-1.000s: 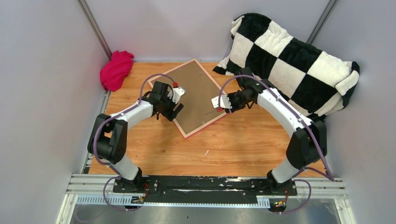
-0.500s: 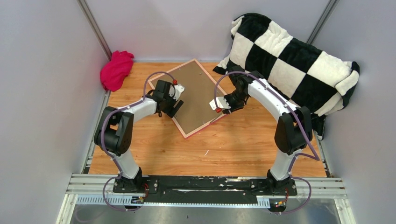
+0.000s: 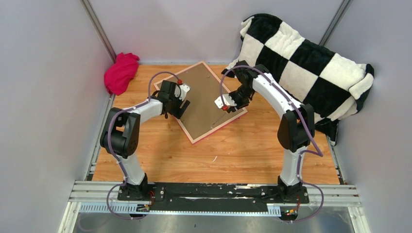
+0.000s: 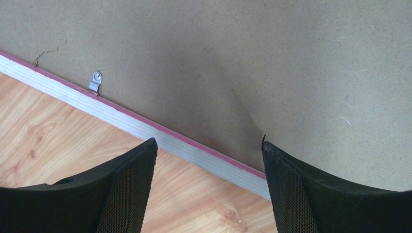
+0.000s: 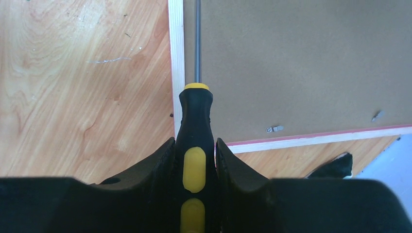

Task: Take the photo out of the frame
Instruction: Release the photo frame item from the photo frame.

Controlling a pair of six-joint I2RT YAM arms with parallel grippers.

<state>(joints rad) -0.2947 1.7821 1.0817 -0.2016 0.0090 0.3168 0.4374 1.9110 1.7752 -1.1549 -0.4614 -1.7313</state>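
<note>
The frame point(image 3: 206, 94) lies face down on the wooden table, its brown back board up and its pink border showing. The photo is hidden under that board. My left gripper point(image 3: 180, 108) is open over the frame's left edge. In the left wrist view, one fingertip point(image 4: 141, 160) is over bare wood and the other over the board, with the left gripper point(image 4: 209, 144) holding nothing. My right gripper point(image 5: 194, 145) is shut on a black and yellow screwdriver point(image 5: 195, 121) at the frame's right corner. Its shaft point(image 5: 197, 43) runs along the frame's edge point(image 5: 177, 58).
Small metal clips point(image 4: 95, 81) point(image 5: 275, 128) sit on the board near the frame's rim. A black and white checkered blanket point(image 3: 301, 63) fills the back right. A magenta cloth point(image 3: 120, 72) lies in the back left corner. Grey walls close in on both sides.
The right arm has folded in, its elbow swinging left, and the gripper with the screwdriver has shifted slightly left and back. The left gripper has drifted a little back and left along the frame.
</note>
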